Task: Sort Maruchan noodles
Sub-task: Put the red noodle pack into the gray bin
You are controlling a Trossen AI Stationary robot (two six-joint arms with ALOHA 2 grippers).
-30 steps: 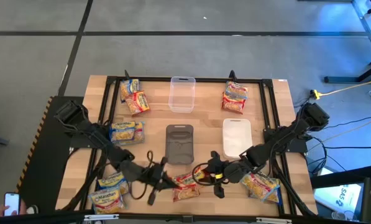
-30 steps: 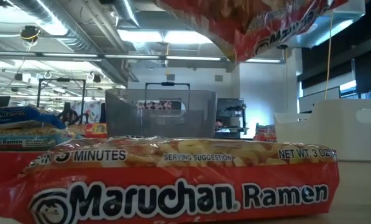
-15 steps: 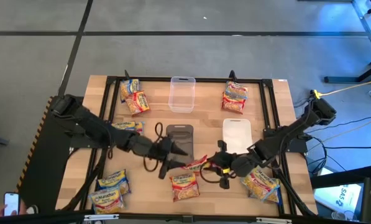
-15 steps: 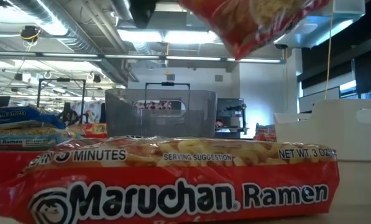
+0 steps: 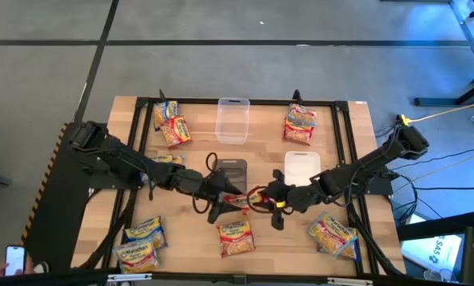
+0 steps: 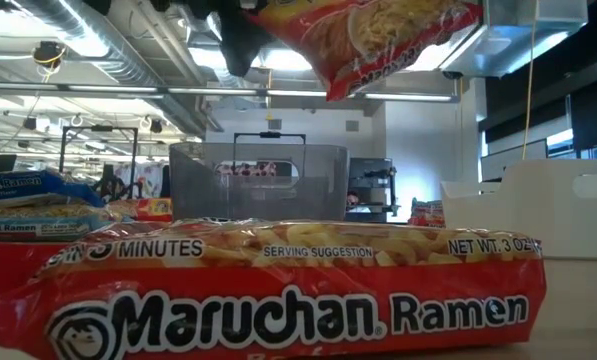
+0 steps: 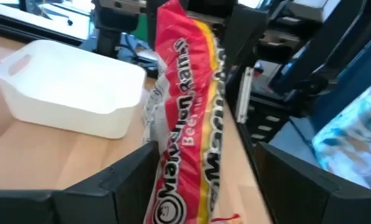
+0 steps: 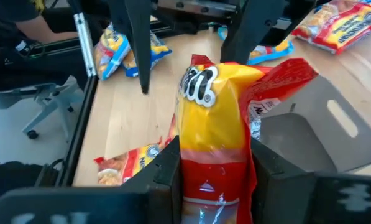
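A red Maruchan noodle packet [image 5: 248, 199] hangs in the air at the table's middle, just near of the grey container [image 5: 230, 176]. My right gripper [image 5: 267, 199] is shut on it from the right. My left gripper [image 5: 224, 199] faces it from the left, open, with its fingers [image 7: 132, 177] on either side of the packet's free end [image 7: 185, 124]; whether they touch it I cannot tell. In the low view the packet [image 6: 378, 40] shows high above the table. A second red packet [image 5: 235, 237] lies flat on the wood below. My right gripper pinches the red packet's right-hand end [image 8: 215, 177] between its two fingers [image 8: 169, 168]. The fingers come nearly level from the table's right, slanting slightly down. The packet stands out beyond them on edge toward my left gripper, lifted clear of the table.
A clear container [image 5: 232, 119] and a white container [image 5: 302, 173] stand by the grey one. More packets lie far left [image 5: 171, 123], far right [image 5: 300, 123], under the left arm [image 5: 161, 163], near left [image 5: 141, 242] and near right [image 5: 332, 234].
My left gripper has swung from the near edge toward the table's middle and has opened, ending with its fingers around the packet's free end. My right gripper has carried the red packet toward the far edge and a little up, clear of the table.
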